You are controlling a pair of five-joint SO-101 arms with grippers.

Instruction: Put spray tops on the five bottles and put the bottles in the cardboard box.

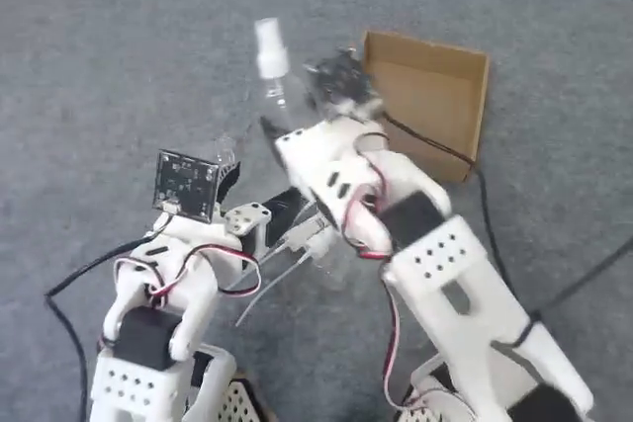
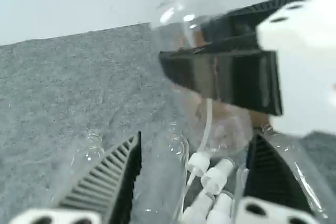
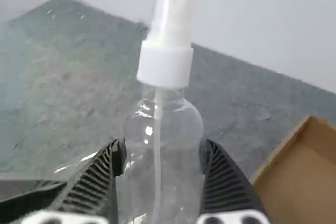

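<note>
High: right gripper [image 1: 280, 118] was over grey counter [image 1: 109, 76], fingers clenched on clear bottle [image 1: 275, 91]. White spray top [image 1: 269, 46] was fitted. Bottle was held in the air, to the left of cardboard box [image 1: 425, 96].

Left wrist: left gripper [image 2: 197, 145] fingers were spread, grasping nothing. Loose spray tops [image 2: 210, 179] and uncapped bottles [image 2: 170, 166] lay on counter between them.

Right wrist: fingers [image 3: 100, 182] pinched bottle body on both sides. Box corner was near.
</note>
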